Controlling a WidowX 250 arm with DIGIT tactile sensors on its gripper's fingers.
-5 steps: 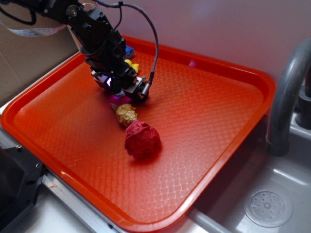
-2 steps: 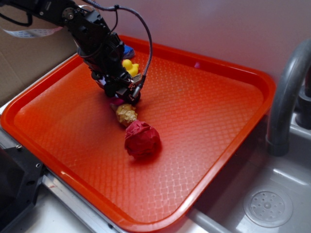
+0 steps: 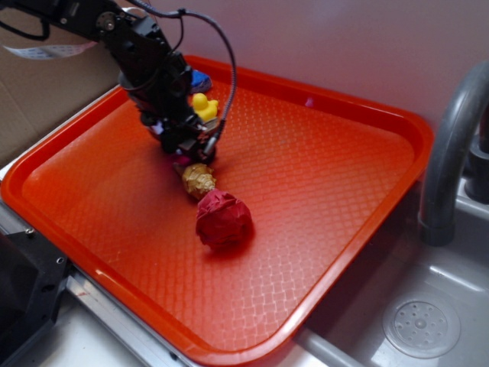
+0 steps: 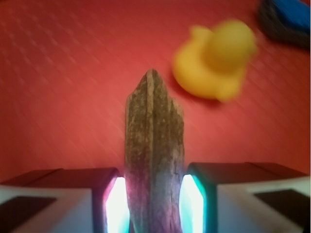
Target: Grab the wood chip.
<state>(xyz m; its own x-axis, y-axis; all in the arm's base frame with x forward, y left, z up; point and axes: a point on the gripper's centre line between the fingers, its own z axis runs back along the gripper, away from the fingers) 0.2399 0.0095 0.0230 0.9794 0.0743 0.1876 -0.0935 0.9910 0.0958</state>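
Wrist view, gripper (image 4: 151, 204) clamping wood chip (image 4: 154, 150)

- Exterior: up high at the near side, looking down and across the whole orange tray (image 3: 359, 229).
- Wrist: right behind the fingers, super close, facing the tray floor.
- Shared: yellow duck (image 3: 203, 107) (image 4: 214, 60), far-left tray patch.

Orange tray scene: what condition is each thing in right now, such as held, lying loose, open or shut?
Grey-brown wood chip: clamped between the finger pads, pointing out ahead.
Black gripper: shut on the wood chip.
Yellow rubber duck: loose on the tray, untouched.
Tan spiral seashell: lying loose, against the paper ball.
Dark red paper ball: crumpled, resting on the tray.
Orange plastic tray: flat, beside the sink.
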